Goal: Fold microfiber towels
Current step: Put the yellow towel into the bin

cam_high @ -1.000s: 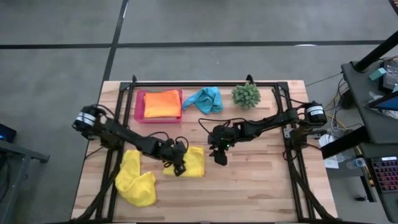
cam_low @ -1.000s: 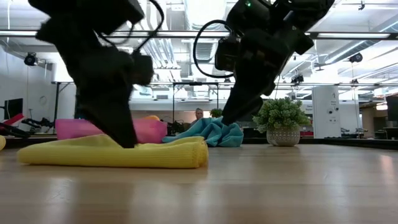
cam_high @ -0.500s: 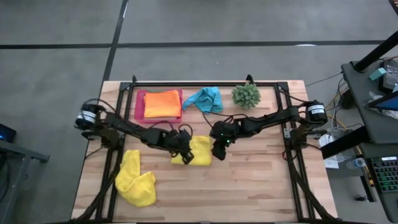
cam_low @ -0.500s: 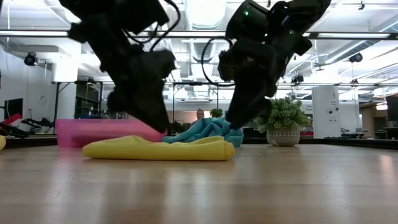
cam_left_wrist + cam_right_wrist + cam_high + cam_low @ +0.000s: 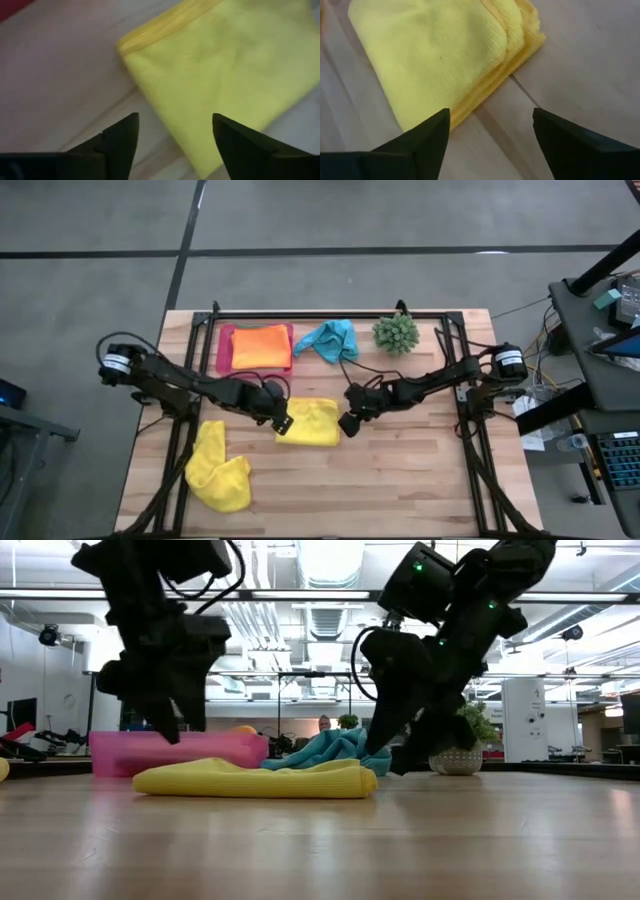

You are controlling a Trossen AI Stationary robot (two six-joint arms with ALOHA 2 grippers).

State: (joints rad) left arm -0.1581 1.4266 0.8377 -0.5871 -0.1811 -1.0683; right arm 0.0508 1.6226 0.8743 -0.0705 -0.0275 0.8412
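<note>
Overhead: crumpled yellow towel [image 5: 220, 472]; low view shows only folded towel [image 5: 255, 780]

Ribbed matt yellow cloth [image 5: 445, 55]; smooth wood-plank table [image 5: 400, 470]

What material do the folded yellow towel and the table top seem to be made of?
The folded yellow towel looks like soft matte microfiber cloth: fine ribbed weave, plump layered edges. The table top appears to be light wood, smooth finish: parallel planks with visible grain and seams.

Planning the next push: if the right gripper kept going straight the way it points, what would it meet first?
Probably the folded yellow towel: the open right gripper aims at its layered edge, just ahead on the table.
</note>
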